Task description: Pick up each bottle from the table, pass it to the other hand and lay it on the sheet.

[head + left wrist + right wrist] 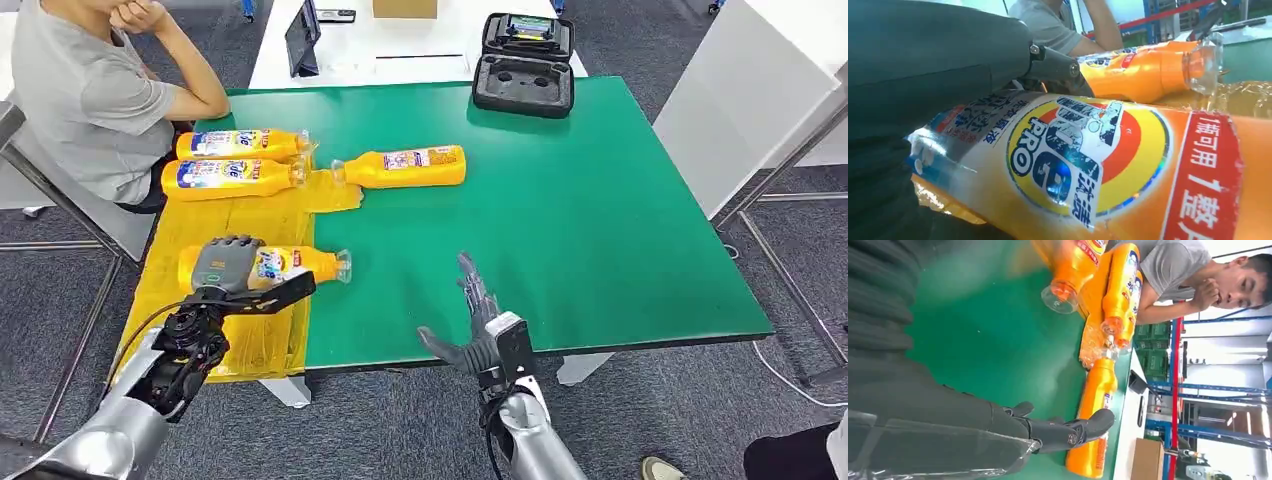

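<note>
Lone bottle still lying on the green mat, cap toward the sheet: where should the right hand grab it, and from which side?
Probably the middle of the bottle, across its labelled body, coming down from above. It lies flat on its side on the green mat, long axis across the table, so fingers can straddle the width. The cap end is narrow and touches the yellow sheet. The right hand is open and free.

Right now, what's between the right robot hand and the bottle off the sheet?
Nothing: in the head view, bare green table runs from the open right robot hand to the bottle.
</note>
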